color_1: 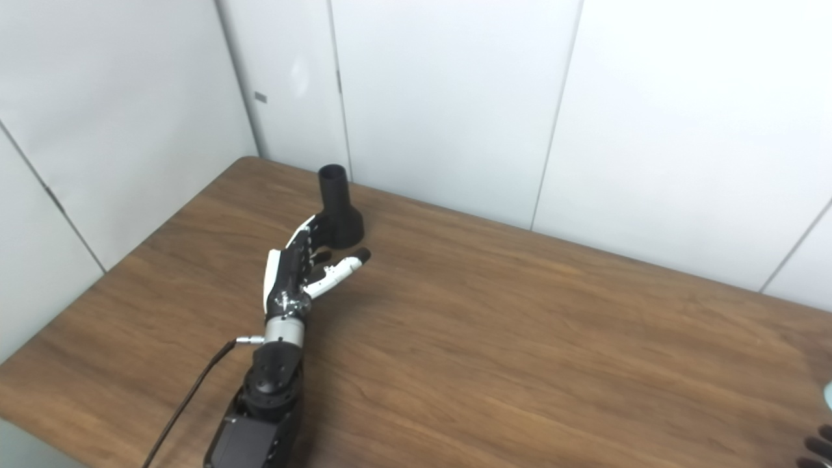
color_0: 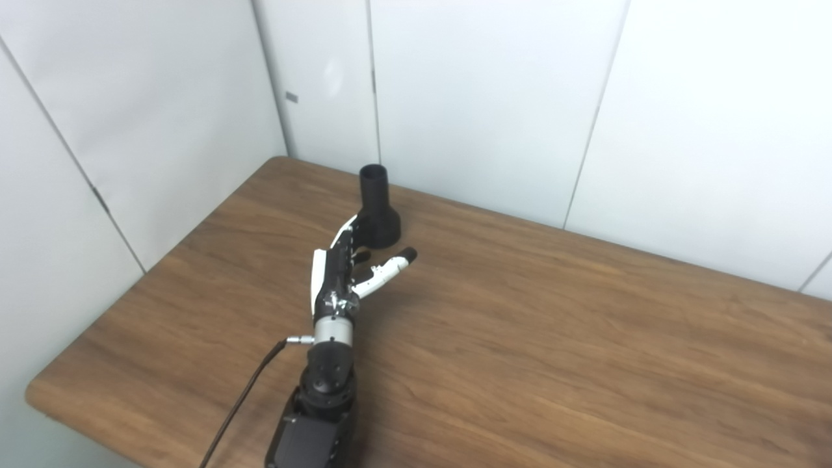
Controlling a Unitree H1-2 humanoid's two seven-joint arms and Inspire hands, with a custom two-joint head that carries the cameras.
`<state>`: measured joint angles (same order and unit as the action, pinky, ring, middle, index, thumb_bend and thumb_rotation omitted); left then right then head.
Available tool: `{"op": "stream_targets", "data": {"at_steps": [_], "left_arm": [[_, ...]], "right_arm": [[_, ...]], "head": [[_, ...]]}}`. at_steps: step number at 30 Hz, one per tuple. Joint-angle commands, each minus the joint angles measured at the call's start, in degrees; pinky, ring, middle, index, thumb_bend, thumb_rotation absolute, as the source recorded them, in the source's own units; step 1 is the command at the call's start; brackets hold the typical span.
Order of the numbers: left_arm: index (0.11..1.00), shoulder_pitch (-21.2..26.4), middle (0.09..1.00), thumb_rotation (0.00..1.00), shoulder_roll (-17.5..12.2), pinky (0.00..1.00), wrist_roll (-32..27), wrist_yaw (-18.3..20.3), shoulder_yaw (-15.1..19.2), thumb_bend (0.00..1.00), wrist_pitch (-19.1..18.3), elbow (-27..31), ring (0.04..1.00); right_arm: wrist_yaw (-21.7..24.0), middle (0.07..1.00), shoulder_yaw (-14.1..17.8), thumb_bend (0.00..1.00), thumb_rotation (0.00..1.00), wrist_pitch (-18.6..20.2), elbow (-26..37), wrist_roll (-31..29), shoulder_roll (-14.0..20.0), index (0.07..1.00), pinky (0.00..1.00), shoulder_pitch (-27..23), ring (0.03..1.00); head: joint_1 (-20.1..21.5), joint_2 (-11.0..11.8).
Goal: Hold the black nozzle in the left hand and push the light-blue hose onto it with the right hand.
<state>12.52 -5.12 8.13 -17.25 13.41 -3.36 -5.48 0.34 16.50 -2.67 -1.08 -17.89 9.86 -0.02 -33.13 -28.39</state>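
left hand is out over the wooden table, arm coming up from the bottom edge with a thin black cable trailing off the wrist. the fingers are stretched forward and spread from the thumb, nothing held, palm turned toward the right. and there's the black nozzle, standing upright on its wide flared base with the narrow open tube pointing up, right at the tips of those fingers. the fingertips overlap the nozzle's lower left flank in both eye views; whether they actually touch it, can't tell from here. the thumb angles out below and to the right of the nozzle's base, its dark tip just short of it, a small gap of table showing between. so the nozzle sits in the opening between fingers and thumb, just ahead of the palm, not clasped.

over on the far side, the right hand barely peeks in at the bottom right corner of the right eye view, only a few dark fingertips showing, well apart from the left hand and the nozzle; apart or together, can't tell. a sliver of something pale blue sits at the right edge just above those fingertips, too little of it showing to say what it is. white wall panels stand behind the nozzle, beyond the table's far edge.
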Motion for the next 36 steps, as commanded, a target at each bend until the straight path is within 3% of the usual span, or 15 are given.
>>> {"op": "stream_targets", "data": {"at_steps": [1,9,15,20,23,30,36], "left_arm": [[0.875,2.62,0.885,0.27,-1.21,0.81,1.92,-1.23,-0.35,0.94,1.37,0.62,0.874],[0.879,2.78,0.889,0.29,-1.18,0.83,2.05,-3.03,0.15,0.96,2.78,0.19,0.89],[0.864,2.81,0.86,0.3,-1.08,0.78,4.13,-5.66,-0.16,0.96,3.0,0.27,0.847],[0.858,2.91,0.859,0.33,-1.05,0.79,6.35,-7.43,-0.44,0.97,1.53,0.45,0.855],[0.873,3.31,0.878,0.33,-1.21,0.81,7.04,-7.52,-0.57,0.98,-0.59,0.69,0.875],[0.947,4.93,0.94,0.28,-5.3,0.82,11.6,-0.83,-5.61,1.0,-13.55,2.33,0.907],[0.962,7.04,0.959,0.21,-6.39,0.81,11.62,0.39,-6.35,1.0,-16.76,-0.03,0.913]], "right_arm": [[0.81,0.613,0.37,0.55,0.44,-0.57,-0.29,-0.44,0.62,0.568,0.49,-0.27,0.598],[0.75,0.608,0.33,0.55,0.45,-1.04,-0.62,-0.18,0.51,0.56,0.48,-0.33,0.595],[0.84,0.608,0.55,0.57,0.45,-0.97,-1.28,-0.67,0.5,0.555,0.48,-0.7,0.595],[0.98,0.606,0.51,0.57,0.46,-1.33,-1.27,-0.34,0.6,0.553,0.47,-0.67,0.593],[0.78,0.607,0.58,0.58,0.45,-1.03,-1.08,-0.36,0.54,0.551,0.47,-0.69,0.593],[0.96,0.61,0.47,0.58,0.45,-0.95,-0.93,-0.35,0.55,0.55,0.47,-0.47,0.596],[0.77,0.606,0.64,0.58,0.44,-0.53,-0.67,-0.6,0.46,0.546,0.47,-0.34,0.592]], "head": [[-0.03,-0.02],[-0.26,0.65],[-0.43,1.0],[-0.58,1.11],[-0.74,1.07],[-0.44,1.36],[-0.31,1.34]]}}
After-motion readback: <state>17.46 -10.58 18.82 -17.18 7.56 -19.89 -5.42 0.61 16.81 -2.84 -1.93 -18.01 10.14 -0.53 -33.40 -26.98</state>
